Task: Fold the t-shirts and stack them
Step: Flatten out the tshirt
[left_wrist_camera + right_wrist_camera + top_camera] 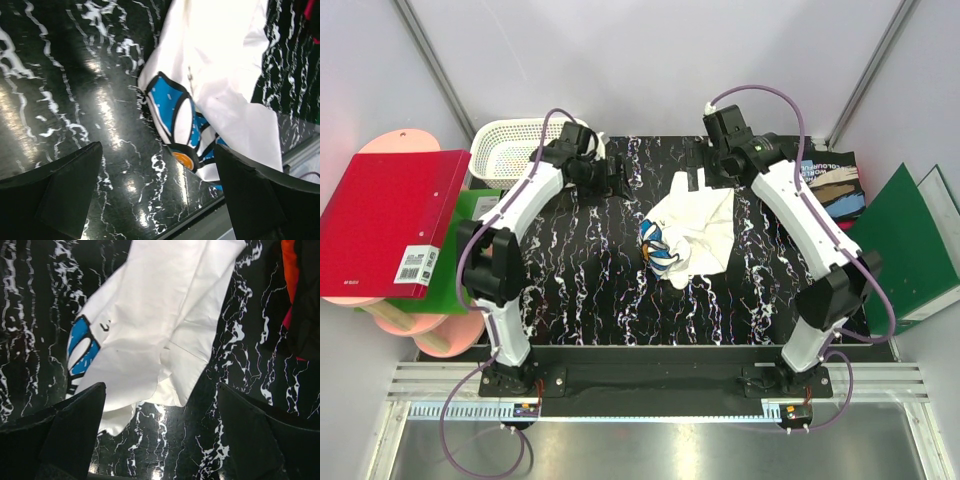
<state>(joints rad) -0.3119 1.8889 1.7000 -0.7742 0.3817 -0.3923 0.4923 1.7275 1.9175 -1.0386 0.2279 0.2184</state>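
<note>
1. While the white shirt (692,232) lies rumpled at the centre of the table (570,300), with its blue print showing at its left edge, no clean fold can be made out in it from any view.
2. Black shirt (832,185): upper right of the top view, lying flat at the table's edge and partly under the right arm. Whether it is folded cannot be told.
3. Progress, as a judgement: well under way. A stack of shirts is visible at the upper right, with the black shirt on top. The white shirt needs to be spread and folded, and stacking has begun.
4. Left gripper (612,180): upper left of the top view, beside the basket (510,150) and to the left of the white shirt, not touching it. In the left wrist view its fingers (60,190) stand spread towards the lower corners of the frame. They are empty and grasp nothing. The blue print lies on the table beyond the gap between them.
5. Right gripper (700,172): upper centre of the top view, near the upper edge of the white shirt. In the right wrist view its fingers (255,435) are parted wide and hold nothing. White cloth lies slack on the table beyond the gap. The finger at lower left overlaps the cloth in the frame, but whether it touches cannot be told.
</note>
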